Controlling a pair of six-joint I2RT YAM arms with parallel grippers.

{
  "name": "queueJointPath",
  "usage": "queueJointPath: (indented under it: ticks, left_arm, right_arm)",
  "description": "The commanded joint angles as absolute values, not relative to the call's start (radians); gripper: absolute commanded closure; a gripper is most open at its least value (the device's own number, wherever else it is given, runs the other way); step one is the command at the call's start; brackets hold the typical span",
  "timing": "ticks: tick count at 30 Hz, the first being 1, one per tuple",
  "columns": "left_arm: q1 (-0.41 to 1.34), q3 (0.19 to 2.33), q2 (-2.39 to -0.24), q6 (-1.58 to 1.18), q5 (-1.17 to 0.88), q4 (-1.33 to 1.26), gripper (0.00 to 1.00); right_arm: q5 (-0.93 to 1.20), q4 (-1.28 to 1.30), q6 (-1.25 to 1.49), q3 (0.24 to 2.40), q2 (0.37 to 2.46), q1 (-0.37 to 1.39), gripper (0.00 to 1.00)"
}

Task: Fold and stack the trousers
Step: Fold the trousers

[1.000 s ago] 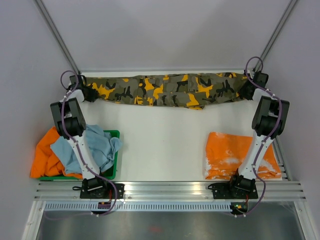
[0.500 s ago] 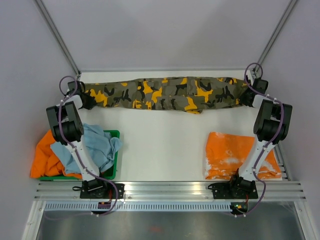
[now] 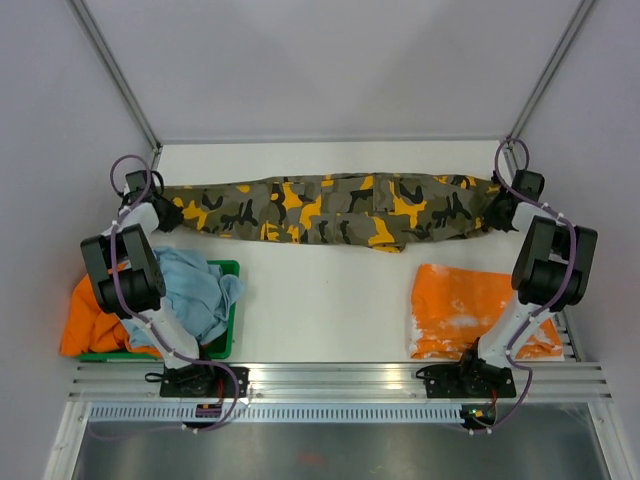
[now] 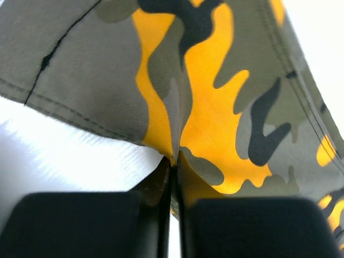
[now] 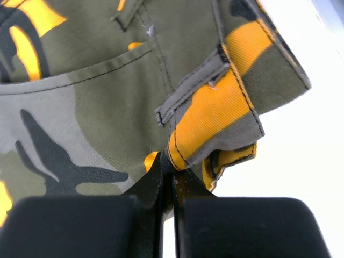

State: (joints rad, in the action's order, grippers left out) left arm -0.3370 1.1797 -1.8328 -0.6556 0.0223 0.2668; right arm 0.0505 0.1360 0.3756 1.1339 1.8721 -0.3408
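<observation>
Trousers [image 3: 330, 208], likely light and floppy, span the upper frame; left gripper [image 4: 173, 161] and right gripper [image 5: 167, 167] clamp their ends.

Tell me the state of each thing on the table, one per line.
trousers: stretched out long, held at both ends
left gripper: shut on the trousers
right gripper: shut on the trousers
orange garment: folded, lying flat
green bin: stuffed with crumpled clothes

Left hand [image 4: 173, 161] and right hand [image 5: 167, 169] clamped tight, well apart.
</observation>
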Motion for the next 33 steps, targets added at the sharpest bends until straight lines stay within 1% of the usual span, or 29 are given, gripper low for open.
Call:
queueJointPath:
  ticks: [1, 2, 3, 4, 5, 6, 7, 9, 12, 16, 18, 19, 24, 25, 27, 33]
  left_arm:
    - [-0.342, 1.202, -1.76, -0.534, -0.053, 0.23, 0.82]
    - [-0.342, 1.215, -1.746, -0.52, -0.113, 0.23, 0.59]
    - [-0.342, 1.236, -1.741, -0.508, -0.123, 0.241, 0.45]
    - [-0.342, 1.291, -1.738, -0.49, -0.117, 0.264, 0.32]
    - [-0.344, 1.319, -1.738, -0.474, -0.103, 0.32, 0.18]
    - [-0.344, 1.347, -1.74, -0.46, -0.066, 0.346, 0.14]
    - [-0.347, 1.388, -1.738, -0.436, -0.055, 0.368, 0.13]
    - [-0.371, 1.413, -1.732, -0.396, -0.035, 0.402, 0.1]
    - [-0.412, 1.426, -1.743, -0.316, -0.066, 0.379, 0.09]
    - [-0.439, 1.531, -1.865, -0.123, -0.119, 0.393, 0.09]
    - [-0.455, 1.575, -1.913, -0.045, -0.165, 0.408, 0.1]
    - [-0.46, 1.595, -1.961, -0.029, -0.157, 0.423, 0.1]
    - [-0.48, 1.753, -2.115, 0.107, -0.183, 0.564, 0.13]
    - [-0.48, 1.756, -2.128, 0.113, -0.183, 0.568, 0.13]
    - [-0.48, 1.772, -2.166, 0.133, -0.192, 0.571, 0.13]
    - [-0.482, 1.783, -2.235, 0.164, -0.083, 0.568, 0.14]
  right_arm:
    - [0.192, 0.219, 0.315, 1.192, 1.825, -0.342, 0.84]
    - [0.233, 0.244, 0.292, 1.218, 1.822, -0.328, 0.78]
    - [0.264, 0.268, 0.279, 1.274, 1.819, -0.318, 0.68]
    - [0.276, 0.297, 0.266, 1.299, 1.806, -0.304, 0.45]
    - [0.264, 0.339, 0.256, 1.321, 1.795, -0.293, 0.38]
    - [0.25, 0.35, 0.247, 1.345, 1.783, -0.273, 0.31]
    - [0.242, 0.368, 0.248, 1.356, 1.755, -0.268, 0.26]
    - [0.241, 0.386, 0.253, 1.374, 1.709, -0.268, 0.25]
    - [0.244, 0.391, 0.25, 1.349, 1.652, -0.268, 0.23]
    - [0.25, 0.376, 0.241, 1.322, 1.6, -0.268, 0.23]
    - [0.264, 0.387, 0.255, 1.334, 1.612, -0.268, 0.23]
    - [0.271, 0.385, 0.258, 1.338, 1.614, -0.268, 0.23]
    - [0.322, 0.273, 0.351, 1.307, 1.646, -0.265, 0.23]
    - [0.349, 0.214, 0.371, 1.308, 1.658, -0.264, 0.23]
    - [0.402, 0.183, 0.42, 1.348, 1.704, -0.244, 0.23]
    - [0.385, 0.192, 0.475, 1.471, 1.758, -0.186, 0.23]
